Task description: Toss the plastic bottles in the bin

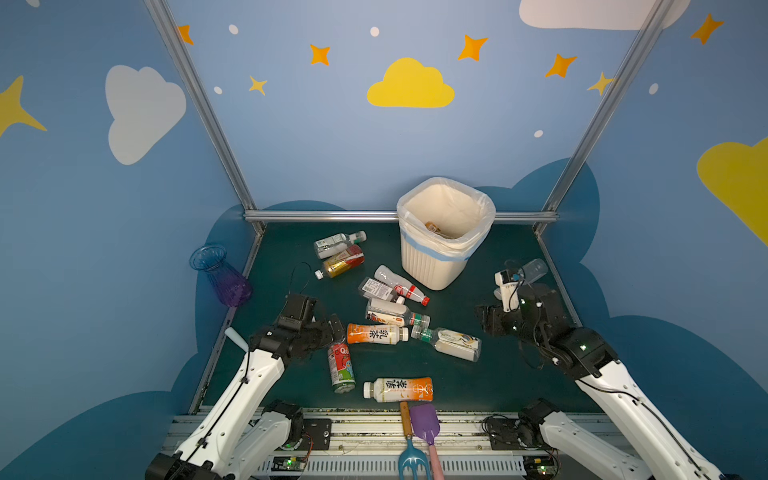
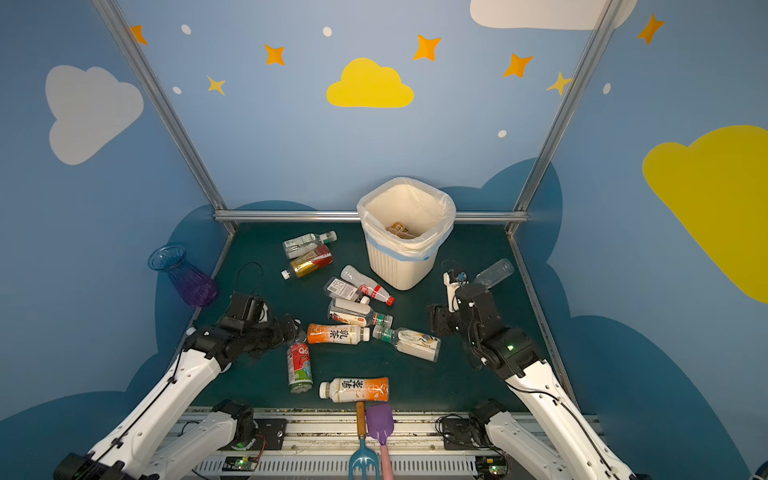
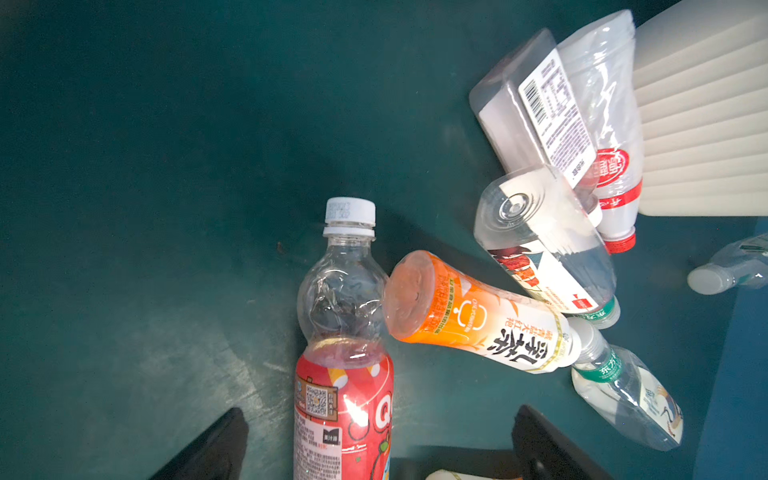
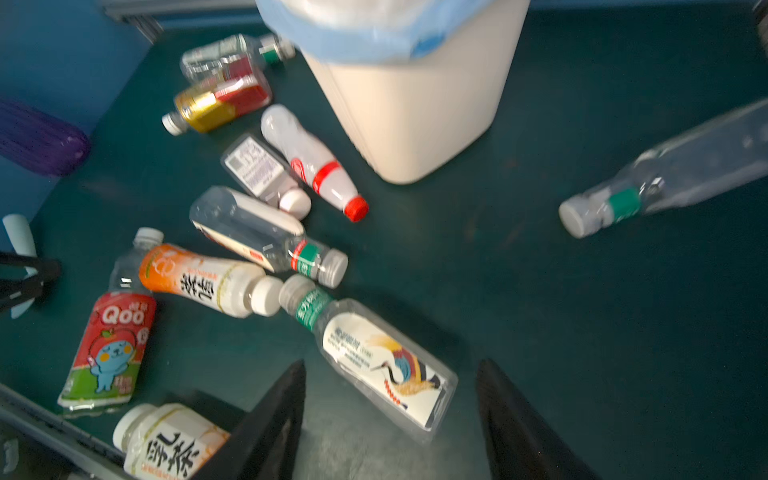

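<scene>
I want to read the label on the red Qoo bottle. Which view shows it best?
The right wrist view: the Qoo bottle lies nearly whole, label facing up, slightly blurred. The left wrist view cuts off its lower part. In both top views it is small.

Dark green mat (image 1: 478, 395), scuffed pale in patches. The bin (image 1: 432, 266) stands upright on it, at the rear. All bottles lie on their sides.

- **Left of the bin, in both top views:** green-capped clear bottle (image 1: 338, 242), touching the gold-and-red bottle (image 1: 343, 261).
- **Just beside the bin's front left corner:** red-capped white bottle (image 1: 401, 286), barcode-label bottle (image 1: 376, 289) and green-banded clear bottle (image 1: 395, 313), overlapping in a heap.
- **Farther forward of the bin:** orange tea bottle (image 1: 376, 333), its base against the neck of the Qoo bottle (image 1: 341, 368). The crane-label bottle (image 1: 451, 343) is also here. A second orange tea bottle (image 1: 399, 389) lies at the front edge.
- **Right of the bin:** lone clear bottle (image 1: 534, 270).
</scene>
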Controlling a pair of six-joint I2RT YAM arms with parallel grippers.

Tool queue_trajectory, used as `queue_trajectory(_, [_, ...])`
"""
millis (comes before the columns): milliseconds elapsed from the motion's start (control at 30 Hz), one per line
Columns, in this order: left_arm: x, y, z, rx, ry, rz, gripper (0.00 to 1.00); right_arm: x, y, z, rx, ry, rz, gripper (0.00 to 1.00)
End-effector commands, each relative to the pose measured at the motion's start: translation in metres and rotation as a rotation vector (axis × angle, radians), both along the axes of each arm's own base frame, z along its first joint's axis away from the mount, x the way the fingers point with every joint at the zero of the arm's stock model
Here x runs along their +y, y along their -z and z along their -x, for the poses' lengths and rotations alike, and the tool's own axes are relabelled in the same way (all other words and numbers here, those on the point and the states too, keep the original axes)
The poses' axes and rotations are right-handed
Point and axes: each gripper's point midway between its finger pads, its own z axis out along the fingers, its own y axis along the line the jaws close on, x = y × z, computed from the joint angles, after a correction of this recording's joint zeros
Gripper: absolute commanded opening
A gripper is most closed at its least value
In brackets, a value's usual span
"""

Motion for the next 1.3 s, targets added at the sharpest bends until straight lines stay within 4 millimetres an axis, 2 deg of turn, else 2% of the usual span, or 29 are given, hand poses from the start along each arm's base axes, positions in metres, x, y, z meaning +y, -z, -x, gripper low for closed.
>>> queue_trajectory(0, [-0.004,0.008,0.003,0.043,-0.02,0.027,0.99,0.006,0.019,0.018,0.096,-0.003,-0.075,0.61])
queue_trajectory(133, [-0.008,0.013,0.008,0.068,-0.01,0.031,0.98,0.008,0.035,0.025,0.149,-0.015,-0.065,0.57])
queue_trajectory(400, [-0.009,0.027,0.028,0.107,-0.014,-0.007,0.96,0.01,0.06,0.027,0.201,-0.023,-0.029,0.57])
queue_trajectory(567, [-0.01,0.032,0.03,0.122,-0.019,-0.03,0.93,0.02,0.064,0.027,0.214,-0.06,-0.043,0.57])
queue_trajectory(667, [-0.009,0.026,0.024,0.101,-0.017,-0.048,0.93,0.025,0.064,0.025,0.21,-0.075,-0.039,0.57])
queue_trajectory(867, [-0.014,-0.015,-0.02,-0.002,0.031,-0.124,0.93,0.032,0.063,0.022,0.202,-0.096,-0.036,0.57])
queue_trajectory(1000, [-0.029,-0.029,-0.056,-0.015,0.068,-0.139,0.94,0.037,0.062,0.021,0.201,-0.111,-0.034,0.58])
queue_trajectory(1133, [-0.051,-0.027,-0.092,0.004,0.076,-0.078,0.94,0.04,0.06,0.021,0.192,-0.123,-0.039,0.58])
queue_trajectory(1267, [-0.07,-0.009,-0.124,0.1,0.088,-0.014,0.89,0.042,0.056,0.019,0.181,-0.131,-0.048,0.58])
